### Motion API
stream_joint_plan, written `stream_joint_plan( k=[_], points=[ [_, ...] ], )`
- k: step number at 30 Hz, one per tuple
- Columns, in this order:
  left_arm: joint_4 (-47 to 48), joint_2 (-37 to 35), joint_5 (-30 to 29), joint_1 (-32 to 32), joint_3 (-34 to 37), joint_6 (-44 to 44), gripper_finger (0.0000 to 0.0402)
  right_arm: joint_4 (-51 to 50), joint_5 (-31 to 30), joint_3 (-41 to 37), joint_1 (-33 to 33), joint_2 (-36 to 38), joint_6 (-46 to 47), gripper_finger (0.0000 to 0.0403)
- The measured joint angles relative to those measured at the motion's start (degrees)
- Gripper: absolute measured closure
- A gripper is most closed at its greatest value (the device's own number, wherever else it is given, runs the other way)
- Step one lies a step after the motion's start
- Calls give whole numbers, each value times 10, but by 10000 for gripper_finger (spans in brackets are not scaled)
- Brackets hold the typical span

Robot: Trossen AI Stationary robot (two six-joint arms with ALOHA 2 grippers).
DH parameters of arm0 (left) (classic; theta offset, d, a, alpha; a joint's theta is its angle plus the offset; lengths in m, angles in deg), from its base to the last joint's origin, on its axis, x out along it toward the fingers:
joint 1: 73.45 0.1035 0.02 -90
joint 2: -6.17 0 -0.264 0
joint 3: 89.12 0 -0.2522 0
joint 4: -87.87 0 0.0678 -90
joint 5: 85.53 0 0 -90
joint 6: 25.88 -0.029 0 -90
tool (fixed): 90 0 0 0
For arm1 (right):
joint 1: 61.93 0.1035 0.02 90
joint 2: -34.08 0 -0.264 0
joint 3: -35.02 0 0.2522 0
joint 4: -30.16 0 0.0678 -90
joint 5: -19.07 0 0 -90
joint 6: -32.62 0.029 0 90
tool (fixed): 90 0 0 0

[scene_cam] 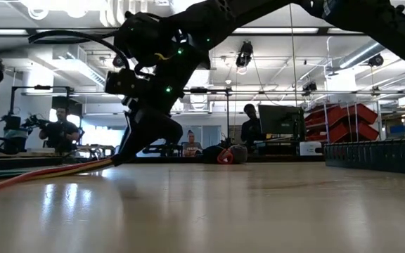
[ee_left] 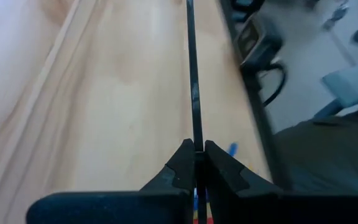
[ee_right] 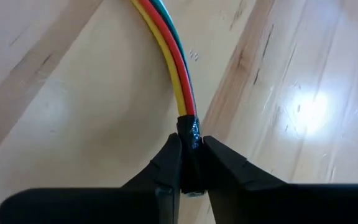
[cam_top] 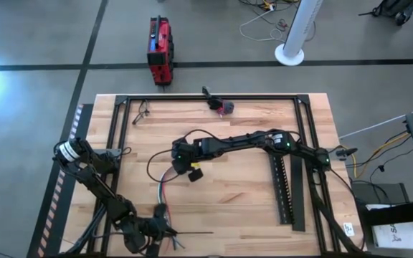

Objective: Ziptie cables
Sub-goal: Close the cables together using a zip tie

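The right gripper (ee_right: 191, 163) pinches the dark taped end of the cables (ee_right: 169, 53). The left gripper (ee_left: 196, 155) clamps a thin black strip (ee_left: 192, 74). No writing is readable.

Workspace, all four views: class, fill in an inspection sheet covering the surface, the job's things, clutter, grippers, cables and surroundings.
Surface: wooden table inside a black frame.
Job's things: the cables, yellow, red and green, joined at a dark taped end; a thin black zip tie held straight out in the air near the near edge.
Clutter: black toothed strip at the right; small red and grey object at the far edge.
Grippers: right gripper shut on the cables' taped end, mid-table; left gripper shut on the zip tie at the near edge.
Cables: bundle curves away from the right gripper across the wood.
Surroundings: red toolbox on the floor; people at desks behind.
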Motion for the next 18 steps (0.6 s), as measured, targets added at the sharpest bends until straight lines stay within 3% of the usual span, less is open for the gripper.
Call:
stream_joint_plan(
  k=[5,9,18],
  points=[
    [25,0,0,0,1,24,399,1,-19,0,-1,0,-12,348],
    [23,0,0,0,1,25,399,0,-64,0,-4,0,2,299],
    [17,0,19,0,1,25,399,-78,-87,26,15,7,33,196]
  ],
)
